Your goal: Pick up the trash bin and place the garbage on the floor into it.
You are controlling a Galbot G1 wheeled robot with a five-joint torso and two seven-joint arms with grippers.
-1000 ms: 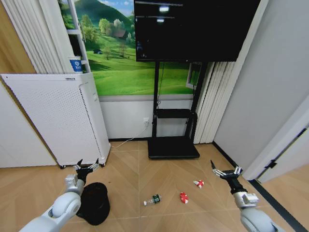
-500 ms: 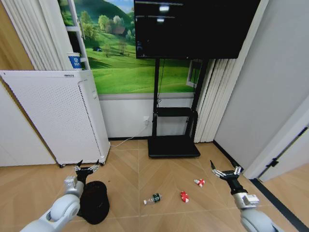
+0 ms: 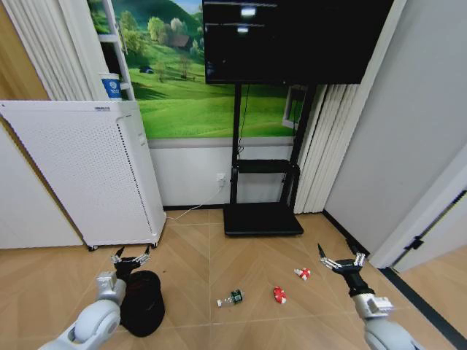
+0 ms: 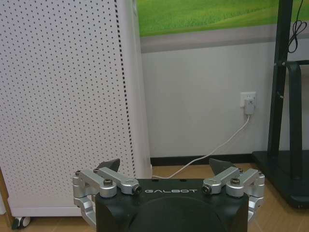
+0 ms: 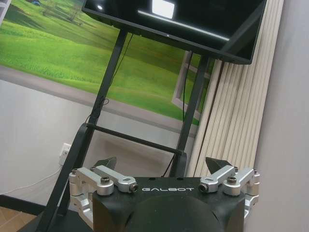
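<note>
The trash bin [image 3: 142, 302] is a small black round basket standing on the wood floor at lower left. My left gripper [image 3: 130, 256] hovers open just above and behind its rim; in the left wrist view the same gripper [image 4: 164, 166] spreads its fingers toward the wall. The garbage lies to the right of the bin: a small clear bottle with a green label [image 3: 232, 298], a red-and-white wrapper [image 3: 278, 294] and another wrapper [image 3: 300, 274]. My right gripper [image 3: 341, 260] is open, held up right of the wrappers, and in the right wrist view this gripper [image 5: 162, 163] faces the TV stand.
A tall white perforated appliance [image 3: 84, 175] stands on casters behind the bin. A black TV stand [image 3: 263, 219] with a flat base sits against the back wall, a white cable [image 3: 191, 212] running from a socket. Grey wall and a door frame [image 3: 430, 211] close the right side.
The whole head view has shifted a little, so the camera moved. Both grippers stay open and hold about the same poses; bin and litter lie where they were.
</note>
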